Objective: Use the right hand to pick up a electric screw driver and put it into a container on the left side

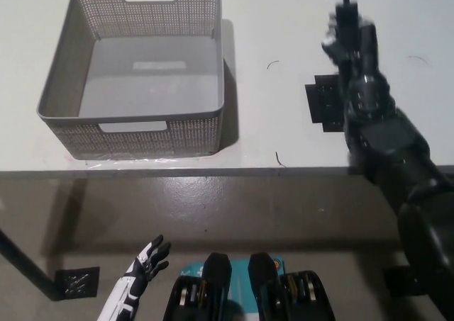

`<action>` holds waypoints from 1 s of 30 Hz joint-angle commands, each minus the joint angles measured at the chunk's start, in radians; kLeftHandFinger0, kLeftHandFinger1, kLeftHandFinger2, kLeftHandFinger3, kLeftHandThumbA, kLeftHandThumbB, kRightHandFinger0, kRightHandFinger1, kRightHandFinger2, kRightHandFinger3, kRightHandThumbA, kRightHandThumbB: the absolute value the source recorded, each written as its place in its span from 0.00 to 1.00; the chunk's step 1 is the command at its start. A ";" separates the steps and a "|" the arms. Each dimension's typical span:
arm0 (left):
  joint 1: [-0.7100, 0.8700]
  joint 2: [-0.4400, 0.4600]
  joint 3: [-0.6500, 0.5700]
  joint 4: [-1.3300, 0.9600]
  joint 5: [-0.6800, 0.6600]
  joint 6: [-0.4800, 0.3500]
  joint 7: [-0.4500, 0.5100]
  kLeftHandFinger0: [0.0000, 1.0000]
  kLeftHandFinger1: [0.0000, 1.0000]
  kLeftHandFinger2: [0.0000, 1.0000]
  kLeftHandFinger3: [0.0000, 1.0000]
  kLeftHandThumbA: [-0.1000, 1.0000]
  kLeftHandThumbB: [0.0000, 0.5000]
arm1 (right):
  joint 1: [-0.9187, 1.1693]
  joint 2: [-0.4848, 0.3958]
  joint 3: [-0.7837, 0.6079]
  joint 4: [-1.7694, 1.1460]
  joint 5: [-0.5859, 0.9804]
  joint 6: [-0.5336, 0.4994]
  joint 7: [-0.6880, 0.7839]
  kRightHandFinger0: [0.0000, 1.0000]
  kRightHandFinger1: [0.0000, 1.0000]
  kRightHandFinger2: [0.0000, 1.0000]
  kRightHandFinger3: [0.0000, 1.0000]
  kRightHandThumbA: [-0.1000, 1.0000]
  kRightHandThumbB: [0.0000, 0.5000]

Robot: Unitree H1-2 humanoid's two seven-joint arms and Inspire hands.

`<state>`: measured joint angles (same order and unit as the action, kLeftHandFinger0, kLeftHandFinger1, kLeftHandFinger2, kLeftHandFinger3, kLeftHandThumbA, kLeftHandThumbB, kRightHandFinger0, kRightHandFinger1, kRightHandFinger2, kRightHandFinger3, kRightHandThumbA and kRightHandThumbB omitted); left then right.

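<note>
Your left hand (149, 255) hangs low below the table edge, fingers spread, holding nothing. Grey perforated plastic basket (135, 71) — rectangular, handle slots, nothing inside. Black square mat (323, 105) partly hidden by your arm. Right hand (349, 34) grips the electric screwdriver (346, 10) — blurred, only its tip visible.

My head camera is looking steeply down from well above, taking in the white table (284, 137) and the floor beneath; it's the only view, framing my right hand (347, 34) far out, my left hand (145, 261) nearer.
</note>
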<state>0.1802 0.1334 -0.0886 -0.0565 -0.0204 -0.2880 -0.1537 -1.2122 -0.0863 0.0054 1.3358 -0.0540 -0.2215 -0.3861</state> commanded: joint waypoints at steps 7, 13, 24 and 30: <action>0.002 0.005 0.009 -0.041 0.010 -0.010 0.004 1.00 1.00 1.00 1.00 1.00 0.36 | -0.174 0.076 0.043 -0.105 -0.053 -0.066 -0.071 0.00 0.18 0.62 0.59 0.00 0.30; 0.004 0.003 0.011 -0.037 0.012 -0.015 0.007 1.00 1.00 1.00 1.00 1.00 0.35 | -0.219 0.134 0.038 -0.116 -0.035 -0.032 -0.033 0.00 0.27 0.67 0.72 0.00 0.28; -0.001 0.001 0.000 -0.030 0.033 -0.015 0.003 1.00 1.00 1.00 1.00 1.00 0.37 | -0.273 0.287 0.051 -0.100 -0.036 -0.044 -0.027 0.00 0.22 0.61 0.65 0.00 0.27; -0.002 0.005 -0.006 -0.030 0.033 -0.012 -0.004 1.00 1.00 1.00 1.00 1.00 0.42 | -0.248 0.341 0.058 -0.088 -0.046 -0.048 -0.035 0.00 0.18 0.61 0.60 0.00 0.29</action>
<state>0.1808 0.1326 -0.0919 -0.0614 0.0073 -0.2869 -0.1530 -1.3865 0.2405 0.0542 1.2773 -0.0841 -0.2254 -0.4057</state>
